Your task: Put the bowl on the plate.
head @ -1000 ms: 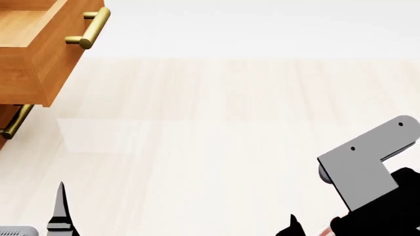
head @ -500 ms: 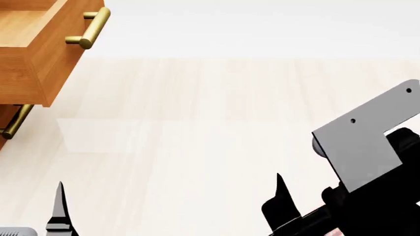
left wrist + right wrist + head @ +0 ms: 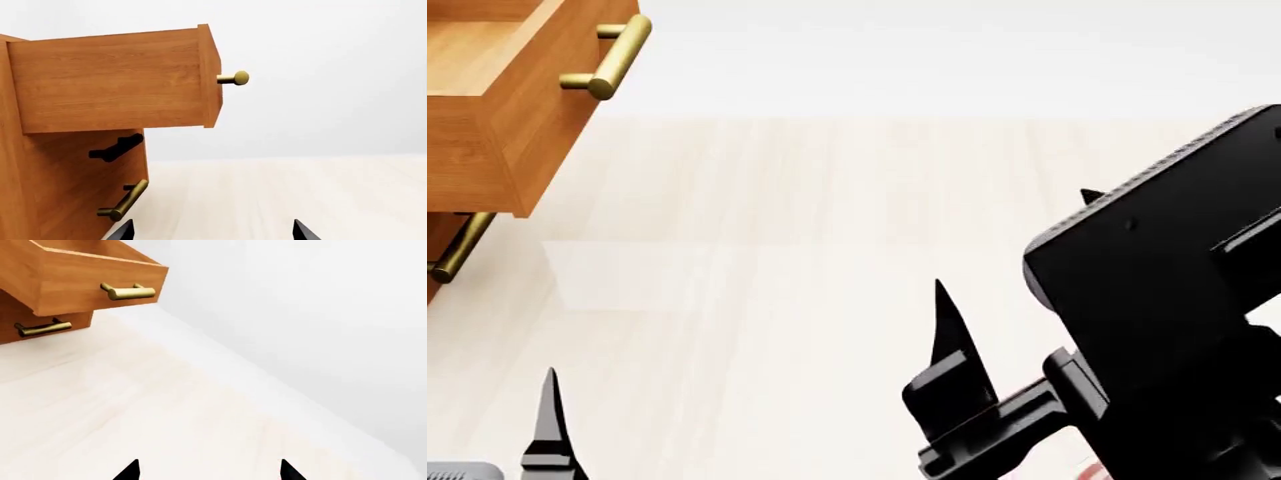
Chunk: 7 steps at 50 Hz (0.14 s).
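Neither the bowl nor the plate shows in any view. My left gripper [image 3: 213,232] is open, its two dark fingertips wide apart over the pale wooden surface with nothing between them; in the head view only one of its fingers [image 3: 550,425] pokes up at the lower left. My right gripper [image 3: 209,472] is also open and empty, pointing across the pale surface toward the white wall. In the head view its black body fills the lower right, with one finger [image 3: 941,335] pointing up. A thin reddish sliver [image 3: 1084,470] shows under that arm; I cannot tell what it is.
A wooden cabinet [image 3: 481,150] stands at the far left with its top drawer [image 3: 113,80] pulled out, brass bar handles [image 3: 607,62] on the drawers. The same drawer [image 3: 80,280] shows in the right wrist view. A white wall [image 3: 320,315] runs behind the pale wooden surface [image 3: 801,250].
My right arm has risen and moved up and left in the head view, its wrist turning so the black gripper and a finger now show. The left gripper has stayed put.
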{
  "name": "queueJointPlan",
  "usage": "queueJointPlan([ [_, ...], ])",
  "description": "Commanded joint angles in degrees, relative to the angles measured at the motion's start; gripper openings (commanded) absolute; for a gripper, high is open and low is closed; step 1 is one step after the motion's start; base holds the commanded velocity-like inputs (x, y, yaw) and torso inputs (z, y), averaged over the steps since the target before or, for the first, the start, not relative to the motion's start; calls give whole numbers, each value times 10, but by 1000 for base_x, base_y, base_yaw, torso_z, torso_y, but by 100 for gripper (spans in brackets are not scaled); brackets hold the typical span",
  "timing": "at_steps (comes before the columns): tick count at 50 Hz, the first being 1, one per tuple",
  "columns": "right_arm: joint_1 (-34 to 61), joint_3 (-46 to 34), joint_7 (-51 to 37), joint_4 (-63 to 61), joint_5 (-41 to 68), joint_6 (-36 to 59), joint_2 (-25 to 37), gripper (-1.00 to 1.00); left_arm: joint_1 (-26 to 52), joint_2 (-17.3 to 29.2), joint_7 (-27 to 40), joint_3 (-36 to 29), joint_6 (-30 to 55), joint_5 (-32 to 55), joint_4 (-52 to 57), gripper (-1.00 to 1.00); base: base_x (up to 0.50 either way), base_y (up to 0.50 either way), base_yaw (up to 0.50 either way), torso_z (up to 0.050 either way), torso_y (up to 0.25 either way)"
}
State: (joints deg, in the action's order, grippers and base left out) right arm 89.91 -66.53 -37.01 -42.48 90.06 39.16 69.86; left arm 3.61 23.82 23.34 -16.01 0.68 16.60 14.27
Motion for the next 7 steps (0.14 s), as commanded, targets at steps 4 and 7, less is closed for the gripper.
queueJointPlan([
  [4, 11, 27, -4, -50, -35, -33, 9, 100, 1, 1, 1, -2, -1, -1, -1, 100, 0, 0, 0, 0, 0],
  [7, 13, 32, -5, -59, -47, -38, 12, 100, 1, 1, 2, -2, -1, -2, 0, 100, 0, 0, 0, 0, 0],
])
